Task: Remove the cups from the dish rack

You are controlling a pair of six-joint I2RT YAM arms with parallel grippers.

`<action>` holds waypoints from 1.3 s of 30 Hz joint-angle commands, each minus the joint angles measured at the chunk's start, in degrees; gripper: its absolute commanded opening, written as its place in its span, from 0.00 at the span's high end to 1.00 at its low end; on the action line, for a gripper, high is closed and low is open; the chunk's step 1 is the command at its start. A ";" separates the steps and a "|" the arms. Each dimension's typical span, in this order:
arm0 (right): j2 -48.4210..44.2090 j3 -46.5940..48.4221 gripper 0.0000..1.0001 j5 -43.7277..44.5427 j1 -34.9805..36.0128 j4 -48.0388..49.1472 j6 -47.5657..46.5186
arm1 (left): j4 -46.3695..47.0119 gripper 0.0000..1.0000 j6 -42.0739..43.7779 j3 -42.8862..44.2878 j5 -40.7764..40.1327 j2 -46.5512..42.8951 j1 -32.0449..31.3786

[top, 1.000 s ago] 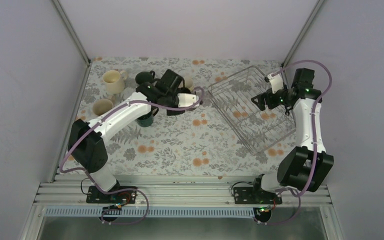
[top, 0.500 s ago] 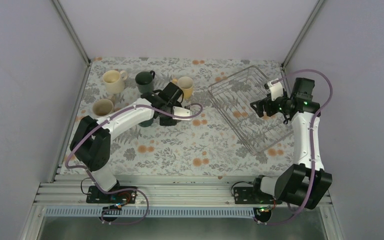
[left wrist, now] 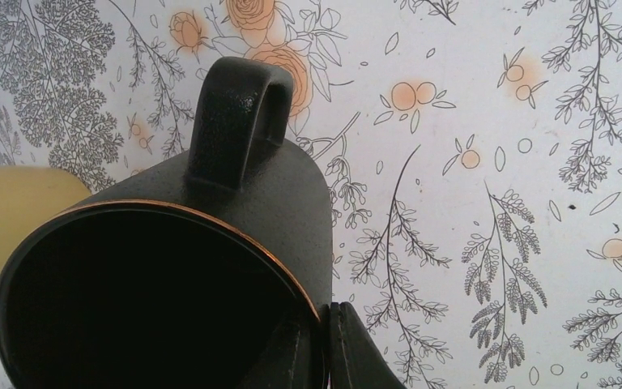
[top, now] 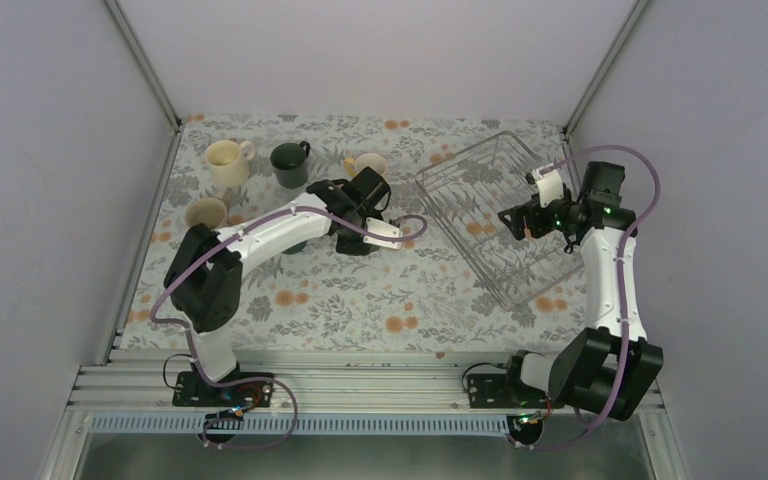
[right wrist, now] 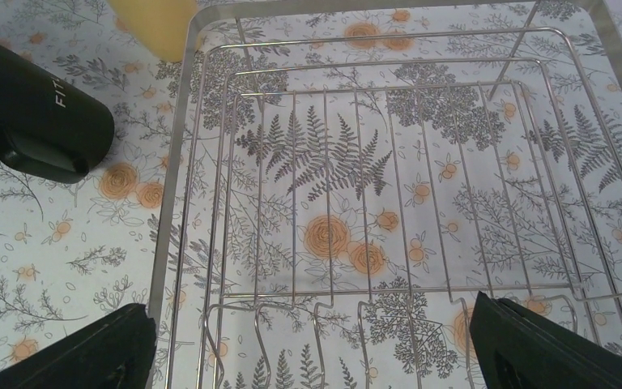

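Note:
My left gripper (top: 362, 242) is shut on the rim of the black mug (left wrist: 170, 275), one finger inside and one outside (left wrist: 326, 324). The mug is tilted low over the flowered cloth with its handle pointing away. It also shows in the right wrist view (right wrist: 36, 113) with white lettering. The wire dish rack (top: 442, 166) holds no mugs. My right gripper (top: 516, 218) is open and empty above the rack (right wrist: 185, 162), its gripper point (right wrist: 316, 356) over the prong row. On the cloth stand a cream mug (top: 225, 160), a dark green mug (top: 288, 163), a yellow mug (top: 368, 164) and a second cream mug (top: 203, 212).
A dark mug (top: 293, 244) is mostly hidden under my left arm. The yellow mug sits just left of the black mug in the left wrist view (left wrist: 4, 203). Walls close in the table at the back and both sides. The rack lies at a slant on the right half.
My left arm has carried the black mug down and toward the near side, from high near the yellow mug to low over the cloth. My right gripper shifted slightly toward the near side over the rack.

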 commanded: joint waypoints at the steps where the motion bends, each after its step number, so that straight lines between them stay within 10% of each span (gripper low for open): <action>1: -2.19 -0.33 0.00 0.16 0.31 0.91 -0.02 | -3.14 0.98 1.23 3.41 -0.91 1.79 -0.11; 10: -4.08 -1.16 0.00 0.65 0.28 0.43 0.20 | -7.71 0.97 2.74 6.23 -1.68 3.12 -0.11; 19: -4.95 -1.85 0.00 0.83 0.25 0.30 0.25 | -7.11 0.00 2.37 10.23 -3.32 2.53 -0.20; 30: -21.19 -13.86 0.00 -1.66 0.26 8.88 1.83 | 9.90 0.00 -17.22 12.84 -3.96 -12.72 8.29; 39: -30.02 -21.54 0.00 -5.05 0.24 11.62 2.93 | 42.26 0.00 -24.71 -25.37 -16.77 -39.86 18.87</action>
